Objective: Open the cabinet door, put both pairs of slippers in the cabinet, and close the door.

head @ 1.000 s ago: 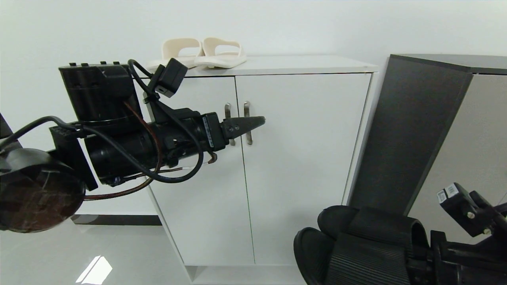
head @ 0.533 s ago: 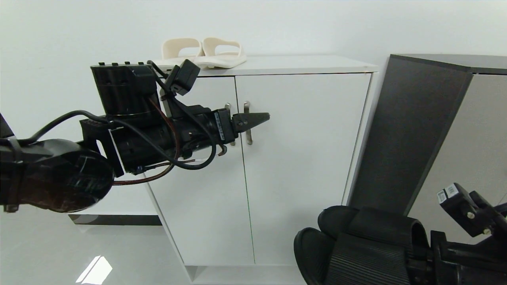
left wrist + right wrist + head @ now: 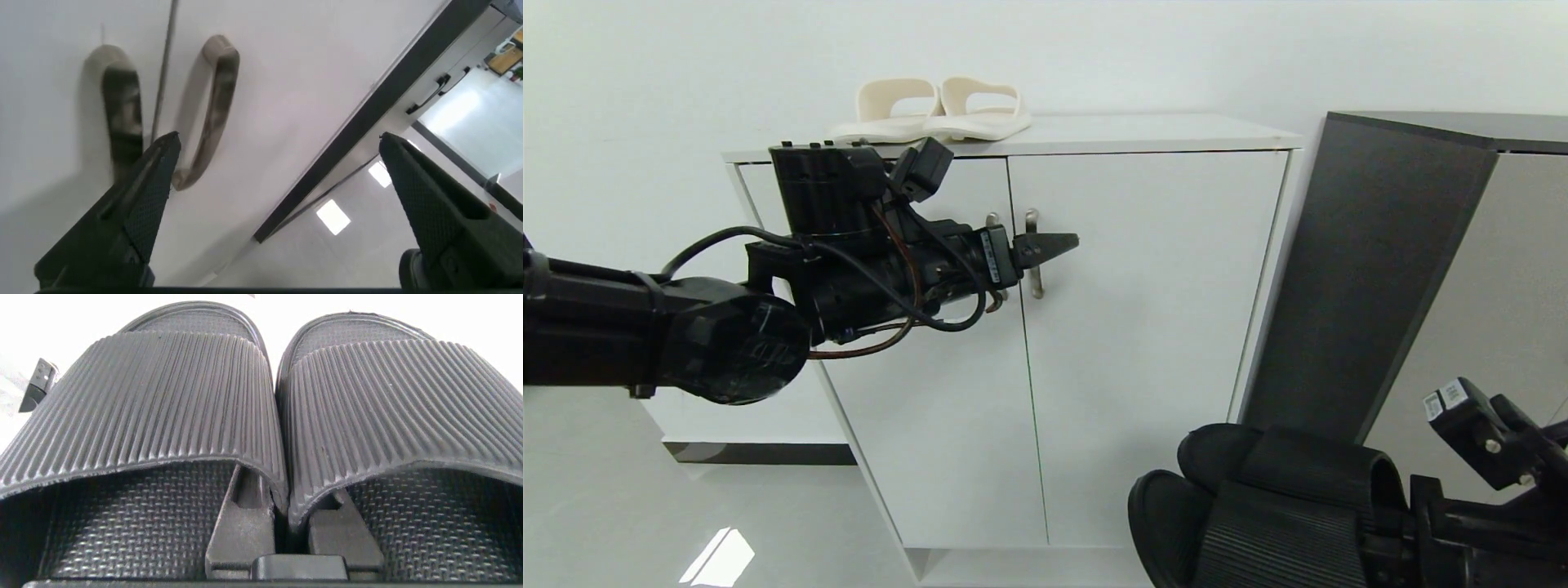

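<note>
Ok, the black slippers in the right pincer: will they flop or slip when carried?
Probably fairly stiff: the black slippers hold their ribbed straps arched unsupported. Slipping seems unlikely, since the right pincer clamps both inner side walls together above textured footbeds. They look moulded and likely light, but that is a guess.

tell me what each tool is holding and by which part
Right tool: the black slippers, pinched together by their adjoining inner edges. Left tool: nothing, open at the door handles.
</note>
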Available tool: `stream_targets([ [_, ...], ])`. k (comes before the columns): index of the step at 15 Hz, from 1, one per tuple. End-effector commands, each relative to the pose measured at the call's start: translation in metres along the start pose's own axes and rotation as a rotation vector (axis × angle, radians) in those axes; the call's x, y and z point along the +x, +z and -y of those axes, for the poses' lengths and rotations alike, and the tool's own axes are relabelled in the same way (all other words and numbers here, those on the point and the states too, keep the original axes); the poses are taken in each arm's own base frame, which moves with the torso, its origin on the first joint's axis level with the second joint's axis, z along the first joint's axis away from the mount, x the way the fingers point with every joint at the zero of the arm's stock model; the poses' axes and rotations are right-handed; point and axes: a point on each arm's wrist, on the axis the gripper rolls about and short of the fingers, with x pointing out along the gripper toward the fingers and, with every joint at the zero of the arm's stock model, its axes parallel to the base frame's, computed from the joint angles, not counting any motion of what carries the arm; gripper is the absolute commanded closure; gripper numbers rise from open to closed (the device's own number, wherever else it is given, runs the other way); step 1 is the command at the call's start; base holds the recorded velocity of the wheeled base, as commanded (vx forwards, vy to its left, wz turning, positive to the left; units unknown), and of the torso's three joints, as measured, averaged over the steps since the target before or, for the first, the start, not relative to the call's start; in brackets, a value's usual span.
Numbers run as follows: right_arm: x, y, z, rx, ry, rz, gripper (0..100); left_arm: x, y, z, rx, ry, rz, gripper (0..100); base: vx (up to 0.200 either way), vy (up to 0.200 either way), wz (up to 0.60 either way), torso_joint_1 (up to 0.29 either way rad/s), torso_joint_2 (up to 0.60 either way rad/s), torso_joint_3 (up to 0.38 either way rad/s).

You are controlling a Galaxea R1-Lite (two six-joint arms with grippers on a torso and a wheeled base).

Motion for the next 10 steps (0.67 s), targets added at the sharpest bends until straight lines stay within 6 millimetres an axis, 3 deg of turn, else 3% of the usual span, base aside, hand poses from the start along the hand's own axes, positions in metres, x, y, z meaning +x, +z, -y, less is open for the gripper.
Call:
stream_targets([
  [1, 0.001, 0.000, 0.000, 0.000, 0.000, -0.003, 100, 0.007, -0.004, -0.004, -0.005, 0.003, -0.012, 0, 0.000, 0.000, 0.00, 0.000, 0.00, 0.000],
  [7, 0.000, 0.000, 0.000, 0.000, 0.000, -0.002, 100, 0.021, -0.007, -0.010, -0.011, -0.002, -0.020, 0, 0.000, 0.000, 0.00, 0.000, 0.00, 0.000],
  [8, 0.000, 0.000, 0.000, 0.001, 0.001, -0.002, 100, 0.022, -0.009, -0.011, -0.013, 0.001, -0.025, 100, 0.000, 0.000, 0.00, 0.000, 0.00, 0.000],
  [10, 0.000, 0.000, -0.001, -0.003, 0.015, -0.002, 100, 0.020, -0.008, -0.010, -0.012, -0.001, -0.024, 100, 0.000, 0.000, 0.00, 0.000, 0.00, 0.000],
])
